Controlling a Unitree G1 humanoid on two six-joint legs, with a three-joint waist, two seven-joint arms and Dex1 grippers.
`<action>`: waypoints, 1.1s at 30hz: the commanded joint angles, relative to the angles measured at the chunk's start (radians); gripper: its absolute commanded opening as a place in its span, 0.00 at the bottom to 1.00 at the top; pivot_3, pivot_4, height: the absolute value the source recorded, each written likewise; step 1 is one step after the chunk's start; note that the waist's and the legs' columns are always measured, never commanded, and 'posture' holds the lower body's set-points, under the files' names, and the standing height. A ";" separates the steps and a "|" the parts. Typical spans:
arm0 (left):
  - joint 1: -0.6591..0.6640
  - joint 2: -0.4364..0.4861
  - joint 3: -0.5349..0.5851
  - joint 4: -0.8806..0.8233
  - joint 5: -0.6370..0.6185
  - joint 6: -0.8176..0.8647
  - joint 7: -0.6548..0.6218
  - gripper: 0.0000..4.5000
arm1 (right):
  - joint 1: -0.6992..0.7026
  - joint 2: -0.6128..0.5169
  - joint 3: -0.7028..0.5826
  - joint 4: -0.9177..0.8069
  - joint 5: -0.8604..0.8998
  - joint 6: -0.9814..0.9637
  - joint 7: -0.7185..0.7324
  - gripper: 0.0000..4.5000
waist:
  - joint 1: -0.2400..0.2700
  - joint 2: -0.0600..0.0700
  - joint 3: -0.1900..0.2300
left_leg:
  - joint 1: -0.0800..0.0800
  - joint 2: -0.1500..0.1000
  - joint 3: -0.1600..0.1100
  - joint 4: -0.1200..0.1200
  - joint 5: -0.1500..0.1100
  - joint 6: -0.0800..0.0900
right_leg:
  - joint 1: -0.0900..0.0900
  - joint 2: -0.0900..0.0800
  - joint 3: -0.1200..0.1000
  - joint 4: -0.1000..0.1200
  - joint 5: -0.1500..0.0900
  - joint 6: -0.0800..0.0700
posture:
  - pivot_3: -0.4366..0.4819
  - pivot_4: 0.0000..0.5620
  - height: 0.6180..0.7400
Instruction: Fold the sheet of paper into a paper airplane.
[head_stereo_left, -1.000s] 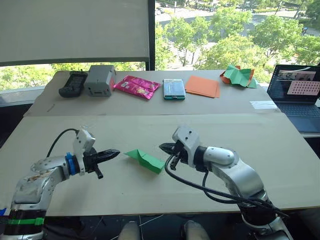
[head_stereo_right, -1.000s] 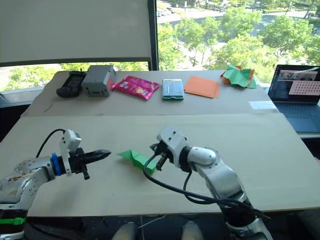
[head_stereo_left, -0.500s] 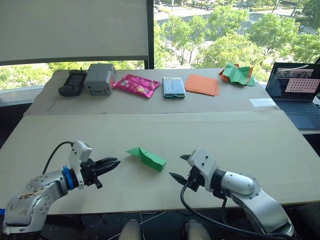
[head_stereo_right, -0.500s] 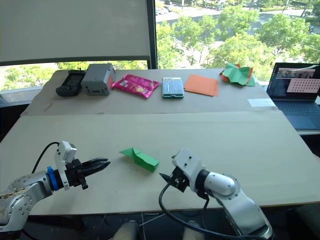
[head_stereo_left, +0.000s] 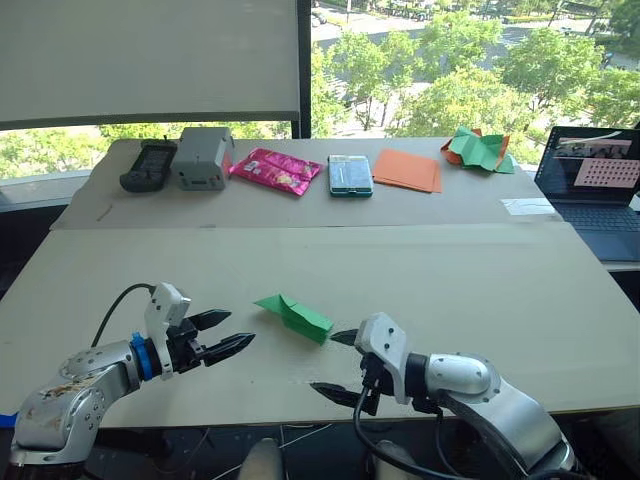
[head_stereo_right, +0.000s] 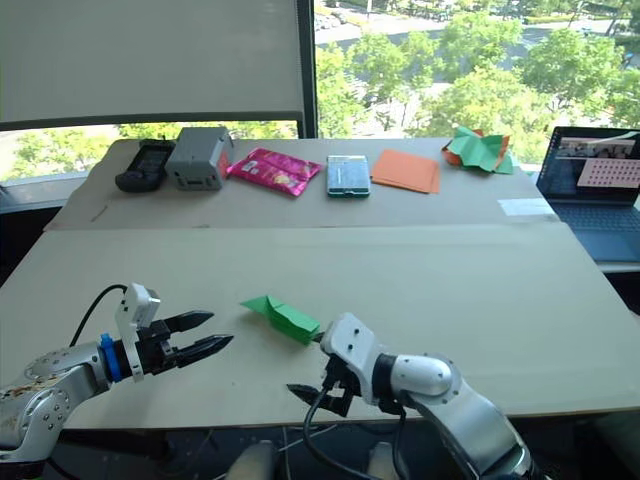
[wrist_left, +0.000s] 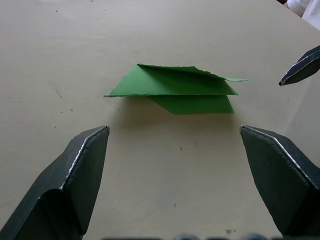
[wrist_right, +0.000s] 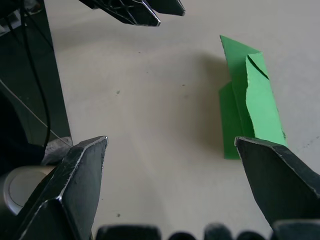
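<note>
Paper airplane (head_stereo_left: 293, 315) lying folded on desk (head_stereo_left: 480, 280), near centre, between both grippers, touching neither. Left gripper (head_stereo_left: 222, 334) hovering just left of it, jaws open, empty. Right gripper (head_stereo_left: 335, 365) sitting near-right, jaws wide open, empty. Judging folding essentially finished; next move probably calling for a further grasp.
</note>
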 joint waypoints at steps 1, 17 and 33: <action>-0.004 0.014 -0.010 -0.023 0.002 -0.025 -0.011 0.99 | -0.066 0.041 0.012 0.088 0.006 -0.028 0.003 1.00 | 0.000 0.000 0.000 | 0.000 0.000 0.000 0.000 0.000 0.000 | 0.000 0.000 0.000 0.000 0.000 0.000 | 0.48 0.27 0.72; -0.050 -0.007 -0.009 -0.030 -0.009 -0.029 0.015 0.99 | -0.227 0.097 -0.049 0.321 -0.038 -0.156 0.000 1.00 | 0.001 0.000 -0.001 | 0.001 0.000 -0.001 0.001 0.001 0.002 | 0.002 0.002 0.001 0.007 0.011 0.000 | 0.48 0.27 0.72; -0.034 0.019 -0.031 -0.054 -0.024 -0.013 -0.017 0.99 | -0.183 0.104 0.140 0.295 -0.013 -0.026 0.013 1.00 | 0.002 -0.001 -0.002 | 0.005 0.000 -0.001 0.001 0.001 0.001 | 0.006 0.002 0.001 0.007 0.011 0.000 | 0.48 0.27 0.72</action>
